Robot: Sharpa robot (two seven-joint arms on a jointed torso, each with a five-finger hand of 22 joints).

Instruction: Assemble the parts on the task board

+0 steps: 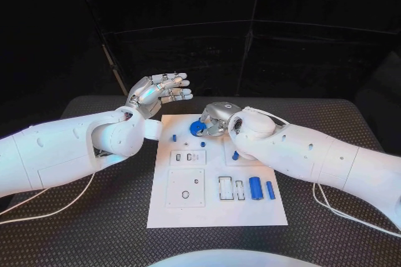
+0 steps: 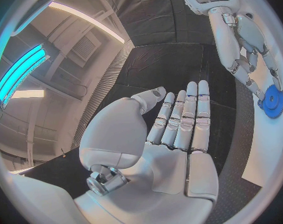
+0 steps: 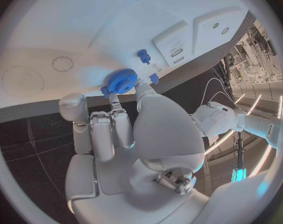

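Now right hand (image 1: 219, 117) pinches blue gear (image 1: 198, 128) over task board (image 1: 217, 212)

A black table (image 1: 100, 232) with a woven, textured top lies under the fingers; beyond the fingertips hangs a dark curtain (image 1: 251, 47), creased in folds; above and behind the fingers runs a pale ceiling (image 2: 60, 59) with long strip lights (image 2: 20, 72) glowing cyan.
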